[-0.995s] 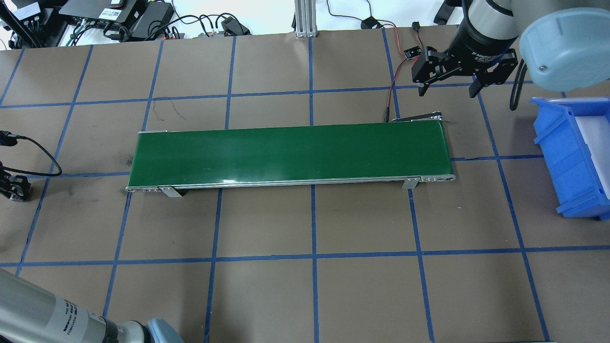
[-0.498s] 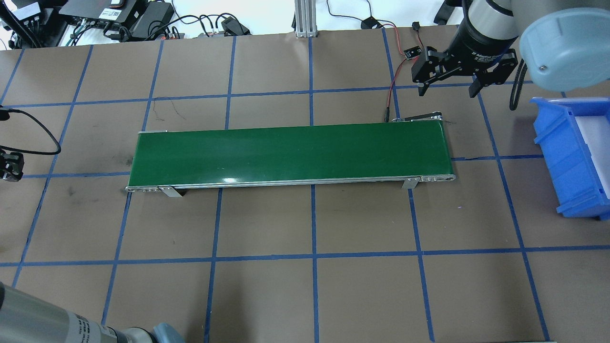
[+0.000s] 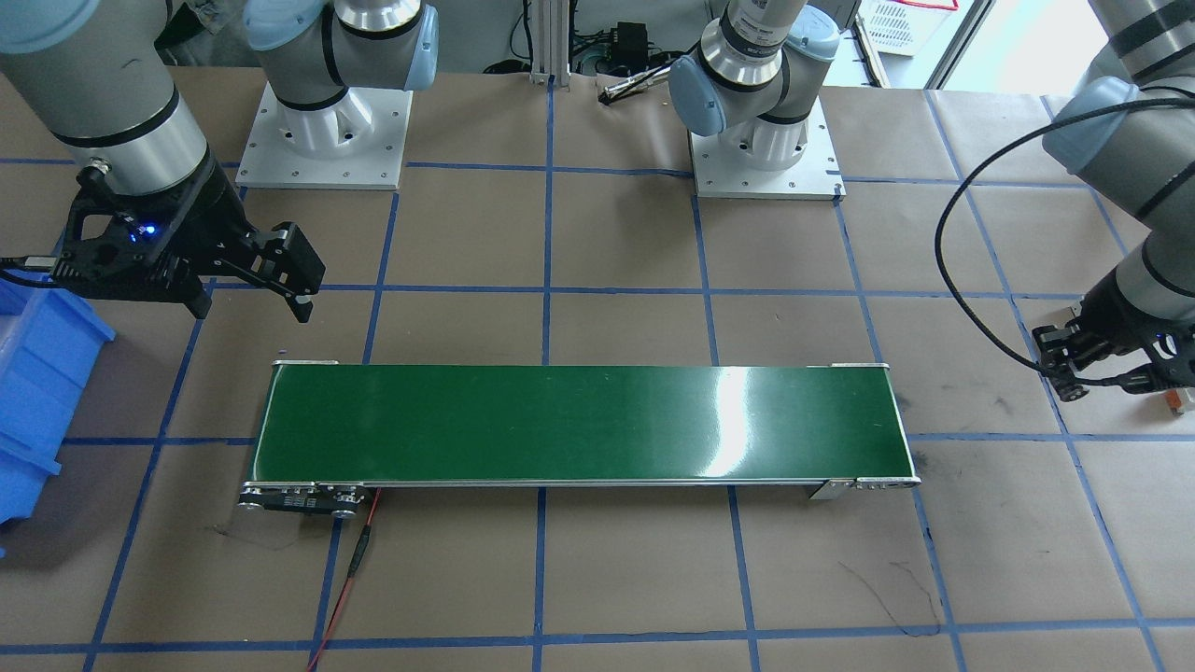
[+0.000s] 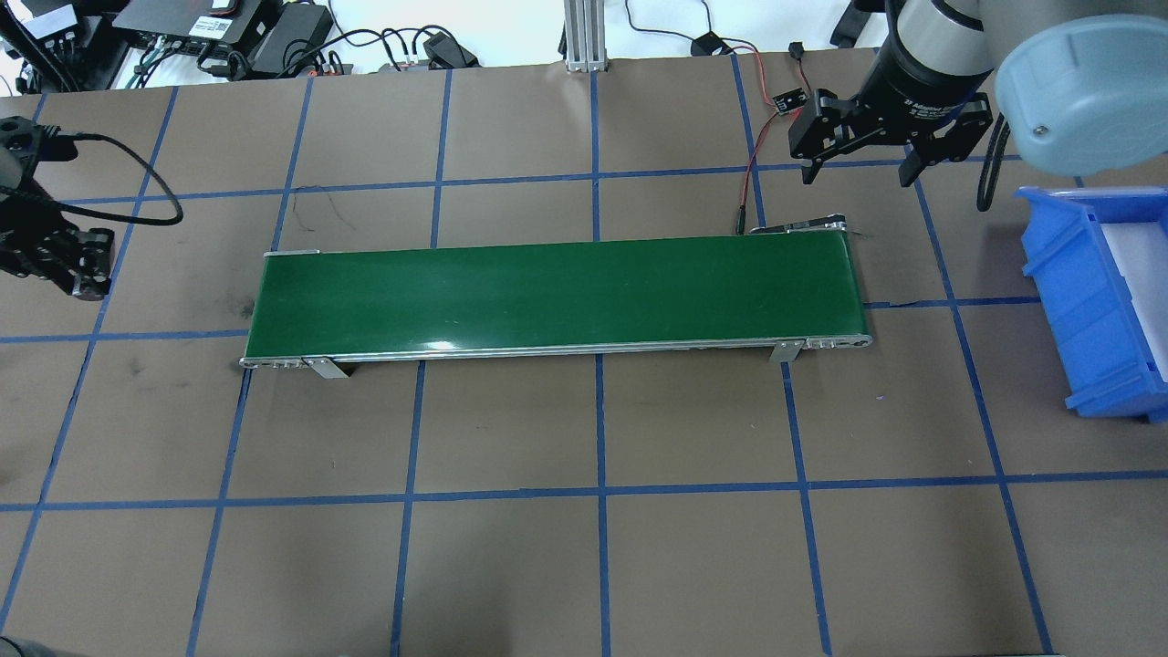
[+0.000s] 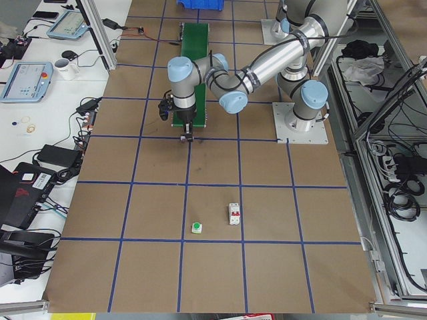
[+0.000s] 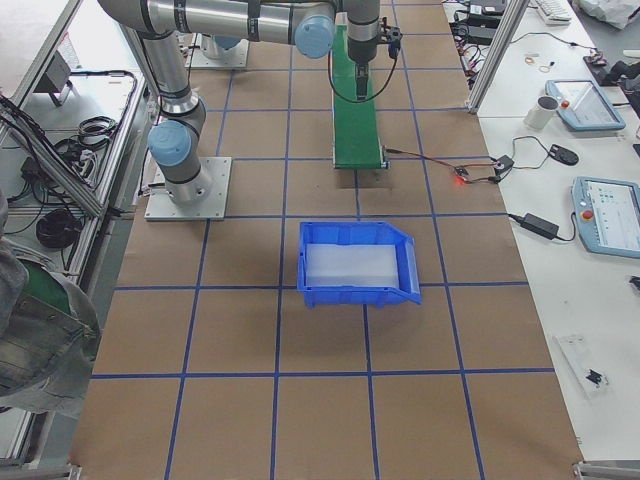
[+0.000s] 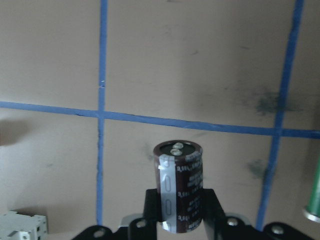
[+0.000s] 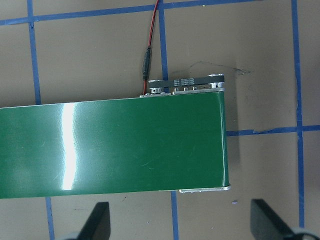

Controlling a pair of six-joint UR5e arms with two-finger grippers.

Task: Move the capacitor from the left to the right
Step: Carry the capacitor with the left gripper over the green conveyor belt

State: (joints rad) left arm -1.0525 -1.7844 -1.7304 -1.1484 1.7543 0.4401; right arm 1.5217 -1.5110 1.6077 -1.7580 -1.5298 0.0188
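Tabletop (image 4: 693, 566) in brown paper, gridded with blue tape. Across its middle, long green conveyor (image 4: 557, 297), running left to right. Off the conveyor's right end and apart from it, blue bin (image 4: 1086, 301), whitish inside. Beyond the far corner of that right end, right end effector (image 4: 859, 175), raised off the paper, fingers spread wide with nothing between. Left of the conveyor's left end, over bare paper, left end effector (image 4: 80, 274), clamped on the capacitor (image 7: 179, 187): dark cylinder with a pale stripe, pinched low on its sides, terminal end pointing away from the wrist. Farther left on the paper, well apart from both, white block (image 5: 233, 213) with red switch and, near it, small green-topped part (image 5: 197, 228).
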